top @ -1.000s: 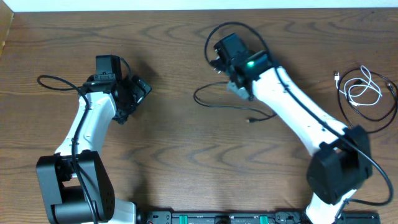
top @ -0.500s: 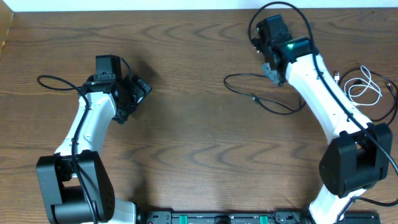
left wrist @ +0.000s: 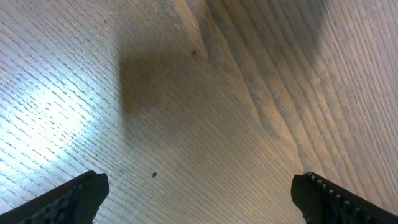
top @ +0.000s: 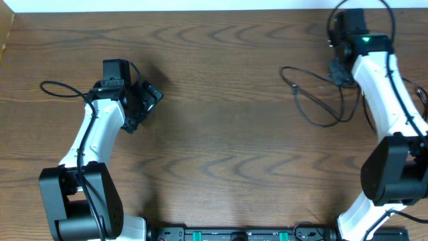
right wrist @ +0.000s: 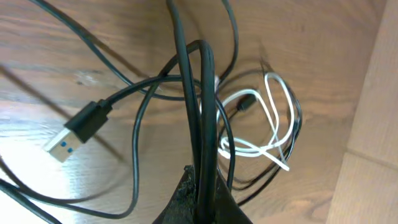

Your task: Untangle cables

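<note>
The right end effector (right wrist: 202, 198) is pressed together on a black cable (right wrist: 198, 112), pinching a doubled-over length that runs straight up out of its fingers, probably so that this one strand can be brought over to the other cables on the right. Around the grip, other black loops cross the held cord. One lead ends in a USB plug (right wrist: 73, 135) hanging free above the surface (top: 221, 147). The white cable (right wrist: 273, 118) lies coiled just beside the held cord, overlapped by black strands, near the far right edge, so the tangle looks not yet undone. The left end effector (top: 144, 100) hovers well apart from the cables, fingers spread wide over bare wood and holding nothing, apparently in reserve.
</note>
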Robot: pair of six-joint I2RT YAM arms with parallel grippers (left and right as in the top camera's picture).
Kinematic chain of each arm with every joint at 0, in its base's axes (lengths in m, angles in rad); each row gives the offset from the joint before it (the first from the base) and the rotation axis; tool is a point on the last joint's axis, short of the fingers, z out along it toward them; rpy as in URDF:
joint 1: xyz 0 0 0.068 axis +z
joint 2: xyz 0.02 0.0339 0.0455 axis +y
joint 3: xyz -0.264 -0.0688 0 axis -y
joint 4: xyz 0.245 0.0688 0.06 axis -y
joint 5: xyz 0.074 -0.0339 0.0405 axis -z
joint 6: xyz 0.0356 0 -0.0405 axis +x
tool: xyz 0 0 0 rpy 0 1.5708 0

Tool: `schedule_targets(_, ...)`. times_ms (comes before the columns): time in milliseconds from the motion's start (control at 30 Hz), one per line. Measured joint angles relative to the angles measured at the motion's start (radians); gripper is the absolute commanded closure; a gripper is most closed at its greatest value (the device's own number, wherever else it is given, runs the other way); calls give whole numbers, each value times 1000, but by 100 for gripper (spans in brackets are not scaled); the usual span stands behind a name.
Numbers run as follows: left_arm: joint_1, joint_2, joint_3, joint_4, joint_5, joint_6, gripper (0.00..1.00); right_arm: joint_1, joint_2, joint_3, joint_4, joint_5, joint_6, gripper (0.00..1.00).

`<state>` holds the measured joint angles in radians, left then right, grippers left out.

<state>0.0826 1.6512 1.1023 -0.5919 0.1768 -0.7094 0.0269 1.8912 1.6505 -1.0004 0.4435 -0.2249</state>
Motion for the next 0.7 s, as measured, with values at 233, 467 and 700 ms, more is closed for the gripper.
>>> schedule_targets(233, 0, 0, 0, 0, 0, 0, 0, -78, 0, 0, -8, -101, 11, 99)
schedule_targets(467, 0, 0, 0, 0, 0, 0, 0, -90, 0, 0, -5, -141, 32, 87)
schedule_targets(700, 0, 0, 0, 0, 0, 0, 1, -90, 0, 0, -5, -149, 40, 1)
